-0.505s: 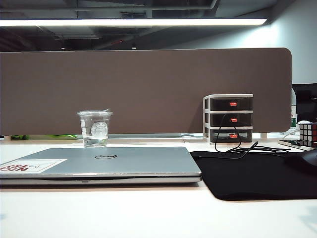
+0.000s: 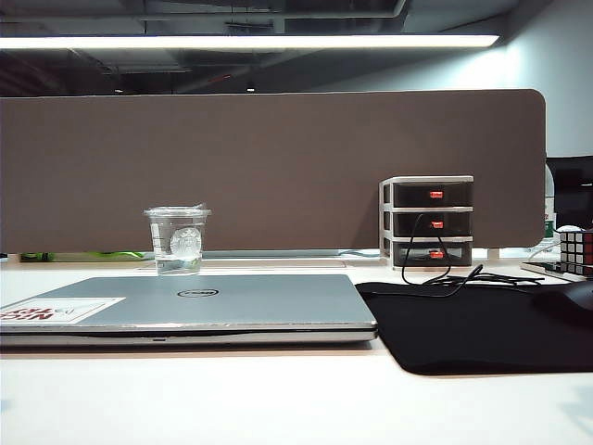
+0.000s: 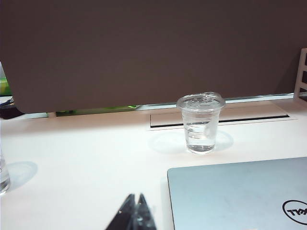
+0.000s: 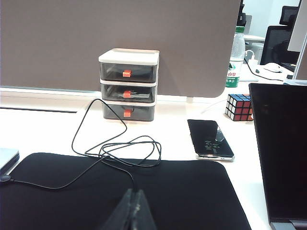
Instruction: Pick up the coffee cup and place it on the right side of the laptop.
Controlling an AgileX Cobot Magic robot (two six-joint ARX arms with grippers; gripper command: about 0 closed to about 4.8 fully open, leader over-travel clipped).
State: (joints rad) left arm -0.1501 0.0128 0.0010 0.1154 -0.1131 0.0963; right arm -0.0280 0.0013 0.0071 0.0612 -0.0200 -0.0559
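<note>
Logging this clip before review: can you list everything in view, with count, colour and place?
coffee cup: one, clear, behind laptop.
laptop: one, silver, closed, left of mat.
black mat: one, right of laptop.
drawer unit: one, white-grey, three drawers, by partition.
cable: one, black, looped across mat.
phone: one, black, beyond mat.
puzzle cube: one, multicoloured, right of drawers.
bottle: one, clear, behind cube.
left gripper: shut, near laptop.
right gripper: shut, above mat.
</note>
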